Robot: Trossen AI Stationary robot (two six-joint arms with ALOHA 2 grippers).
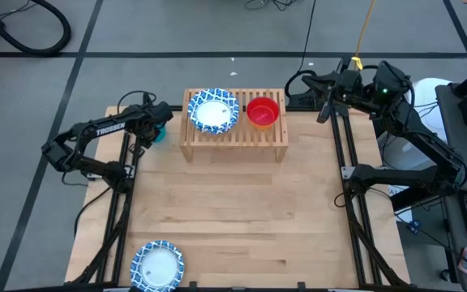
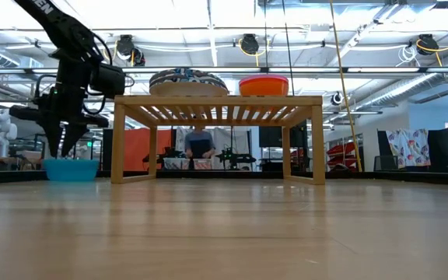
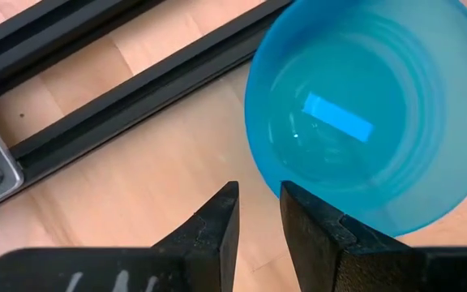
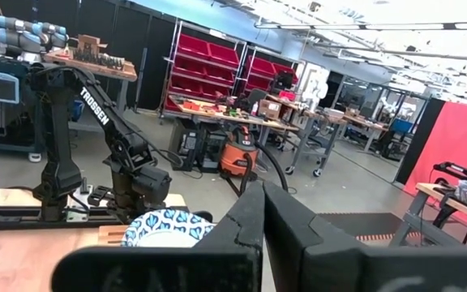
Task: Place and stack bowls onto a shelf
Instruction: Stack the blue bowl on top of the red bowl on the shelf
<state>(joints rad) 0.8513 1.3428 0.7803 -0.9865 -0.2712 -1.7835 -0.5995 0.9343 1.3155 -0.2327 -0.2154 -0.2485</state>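
Observation:
A teal bowl (image 1: 159, 132) (image 2: 71, 169) (image 3: 363, 113) sits upright on the table, left of the light wood shelf (image 1: 233, 130) (image 2: 218, 101). My left gripper (image 3: 259, 203) (image 2: 67, 144) hangs just above its rim, fingers pointing down and open by a narrow gap, touching nothing. On the shelf's slatted top rest a blue-patterned bowl (image 1: 213, 111) (image 2: 187, 79) and a red bowl (image 1: 263, 112) (image 2: 264, 84). A second blue-patterned bowl (image 1: 157, 266) lies at the table's near edge. My right gripper (image 1: 324, 109) (image 4: 263, 199) waits, shut, off the table's far right corner.
Black frame rails (image 1: 128, 186) (image 3: 136, 89) run along the table's left side beside the teal bowl, and another rail (image 1: 349, 178) along the right. The wide tabletop (image 1: 242, 219) lies between shelf and near edge. A person (image 2: 199, 144) sits in the room beyond the shelf.

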